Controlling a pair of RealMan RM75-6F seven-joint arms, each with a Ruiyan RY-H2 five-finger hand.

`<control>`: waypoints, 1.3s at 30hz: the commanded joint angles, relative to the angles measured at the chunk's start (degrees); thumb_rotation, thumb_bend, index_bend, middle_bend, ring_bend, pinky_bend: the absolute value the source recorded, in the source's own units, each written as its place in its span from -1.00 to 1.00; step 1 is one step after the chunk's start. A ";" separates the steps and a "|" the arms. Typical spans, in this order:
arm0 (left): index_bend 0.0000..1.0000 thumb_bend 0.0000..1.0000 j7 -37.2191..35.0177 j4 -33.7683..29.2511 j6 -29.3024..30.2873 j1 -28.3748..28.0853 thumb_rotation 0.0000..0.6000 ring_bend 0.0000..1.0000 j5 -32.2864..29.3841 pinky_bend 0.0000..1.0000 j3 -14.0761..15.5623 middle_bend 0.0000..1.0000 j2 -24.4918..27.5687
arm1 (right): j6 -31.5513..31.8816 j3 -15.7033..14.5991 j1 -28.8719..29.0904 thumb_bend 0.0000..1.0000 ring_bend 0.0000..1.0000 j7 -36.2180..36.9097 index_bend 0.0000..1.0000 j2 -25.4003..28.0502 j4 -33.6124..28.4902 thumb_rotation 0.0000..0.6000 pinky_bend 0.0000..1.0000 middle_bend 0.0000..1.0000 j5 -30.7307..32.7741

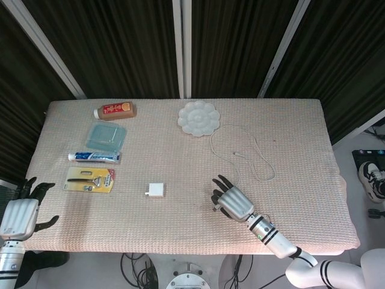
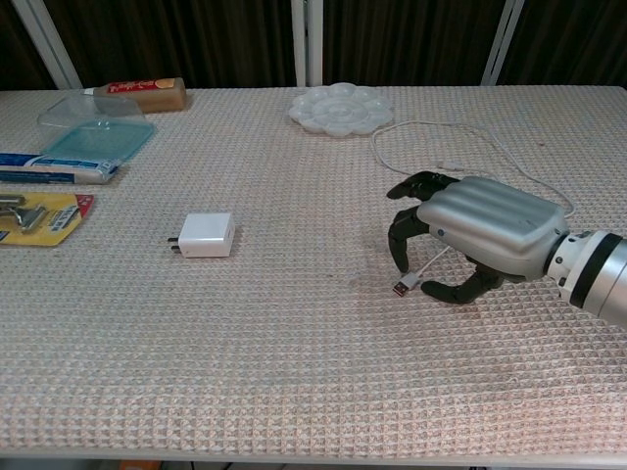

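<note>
A white cable (image 1: 253, 156) (image 2: 460, 143) loops across the right half of the table, and its USB plug (image 2: 403, 287) lies near the front. My right hand (image 1: 231, 201) (image 2: 479, 234) arches low over the plug end. Its fingers (image 2: 402, 240) curl down on one side and the thumb (image 2: 453, 290) on the other, with the cable on the cloth between them; no grip shows. A white charger block (image 1: 156, 191) (image 2: 205, 235) lies well to its left. My left hand (image 1: 20, 212) hangs off the table's left edge, fingers spread, holding nothing.
At the back sit a white flower-shaped palette (image 1: 198, 118) (image 2: 339, 109) and a brown bottle (image 1: 114, 110) (image 2: 142, 93) on its side. Down the left lie a teal lid (image 1: 106, 136) (image 2: 96, 127), a toothpaste tube (image 1: 93, 157) (image 2: 54, 167) and a yellow razor pack (image 1: 90, 179) (image 2: 34, 215).
</note>
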 commanded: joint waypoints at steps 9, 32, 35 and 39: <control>-0.61 -0.71 -0.56 0.18 -0.66 -0.04 1.00 -0.98 -0.15 -1.00 -0.02 -0.62 0.04 | 0.00 -0.20 0.38 -0.45 -0.85 -1.26 -0.03 -0.39 -0.08 1.00 -1.00 -0.27 0.98; -0.61 -0.71 -2.39 1.31 -1.63 -0.21 1.00 -0.98 0.02 -1.00 -0.02 -0.65 -0.13 | -0.13 -0.29 0.79 -0.35 -0.81 -3.76 0.06 -1.09 -0.64 1.00 -1.00 -0.27 3.35; -0.61 -0.71 -2.38 1.23 -1.89 -0.32 1.00 -0.98 -0.13 -1.00 -0.09 -0.65 -0.02 | 0.23 -0.22 0.72 -0.35 -0.79 -3.97 0.10 -1.10 -0.83 1.00 -1.00 -0.25 3.49; -0.61 -0.71 -2.15 0.91 -2.38 -0.67 1.00 -0.98 -0.20 -1.00 -0.23 -0.65 0.35 | 1.35 -0.01 0.51 -0.35 -0.74 -4.23 0.15 -0.78 -1.33 1.00 -1.00 -0.22 3.29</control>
